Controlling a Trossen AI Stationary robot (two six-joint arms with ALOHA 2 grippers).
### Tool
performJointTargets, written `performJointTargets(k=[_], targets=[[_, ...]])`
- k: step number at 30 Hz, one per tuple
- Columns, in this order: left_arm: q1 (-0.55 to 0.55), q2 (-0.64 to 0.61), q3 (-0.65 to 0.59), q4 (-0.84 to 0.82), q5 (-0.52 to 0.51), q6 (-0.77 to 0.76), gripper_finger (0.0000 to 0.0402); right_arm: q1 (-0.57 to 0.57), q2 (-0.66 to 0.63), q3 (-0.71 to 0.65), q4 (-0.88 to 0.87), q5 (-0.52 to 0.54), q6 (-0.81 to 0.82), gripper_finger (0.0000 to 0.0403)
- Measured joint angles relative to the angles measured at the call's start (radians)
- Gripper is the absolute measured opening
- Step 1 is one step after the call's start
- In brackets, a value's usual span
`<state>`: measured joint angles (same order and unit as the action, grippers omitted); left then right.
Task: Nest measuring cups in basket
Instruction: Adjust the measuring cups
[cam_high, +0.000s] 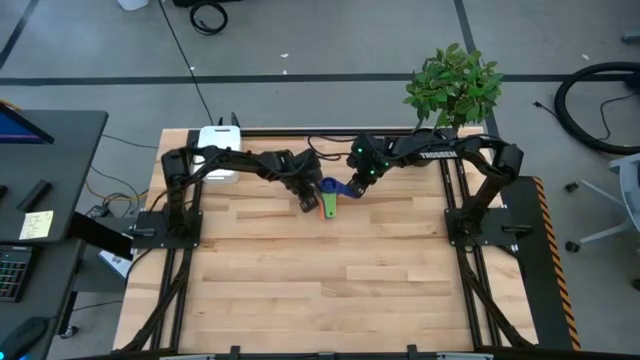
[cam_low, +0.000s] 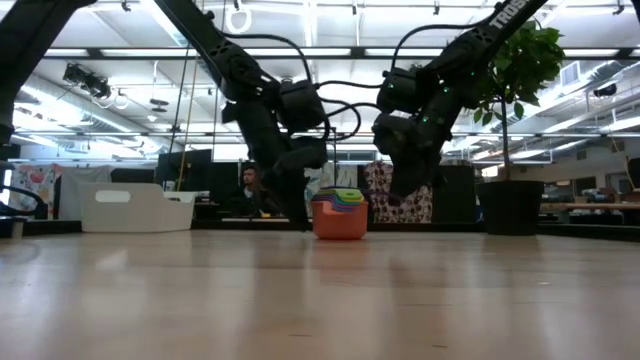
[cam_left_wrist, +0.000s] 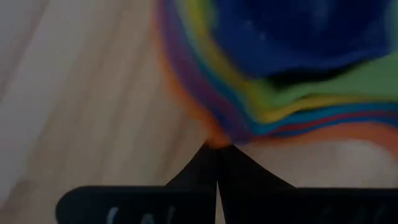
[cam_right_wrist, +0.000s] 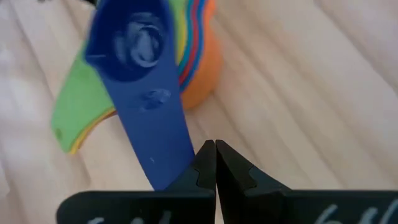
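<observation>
Orange plastic at the bottom, then red, yellow, green and blue rims ringed one inside the other: the stack of round measuring cups (cam_low: 339, 213) sits on the pale wooden desk (cam_high: 330, 290) just above the centre of the overhead frame, and the nesting looks all but finished. On top lies the small dark blue plastic cup (cam_right_wrist: 140, 56), its long flat handle sticking out toward the right arm. I'd judge it seated, or very nearly so.

What's left is the bigger half of the job. The white rectangular plastic basket (cam_high: 218, 140), rounded at the corners, stands in the upper left of the overhead frame, well apart from the stack, and nothing shows inside it from the low camera. So the whole nest still has to travel over there.

Left gripper (cam_left_wrist: 216, 152) sits low against the orange base, fingers pressed together, holding nothing. Right gripper (cam_right_wrist: 215, 149) is also closed, tips right beside the blue handle's end, and I see no cup between them.

Surfaces look smooth and glossy on the cups, matte grain on the desk planks.
</observation>
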<state>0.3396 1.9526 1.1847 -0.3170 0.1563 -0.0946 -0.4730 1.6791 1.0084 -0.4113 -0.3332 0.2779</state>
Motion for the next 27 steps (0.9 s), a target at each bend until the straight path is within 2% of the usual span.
performJointTargets(k=[4, 12, 27], targets=[[-0.036, 0.000, 0.000, 0.065, 0.034, -0.052, 0.0005, 0.018, 0.000, 0.000, -0.001, -0.025, 0.034, 0.0003], [-0.093, 0.000, 0.000, 0.168, 0.041, -0.060, 0.0005, 0.066, 0.000, 0.000, -0.001, -0.029, 0.064, 0.0003], [-0.096, 0.000, 0.000, 0.245, 0.040, -0.157, 0.0005, 0.091, 0.000, 0.000, 0.037, -0.029, 0.087, 0.0004]])
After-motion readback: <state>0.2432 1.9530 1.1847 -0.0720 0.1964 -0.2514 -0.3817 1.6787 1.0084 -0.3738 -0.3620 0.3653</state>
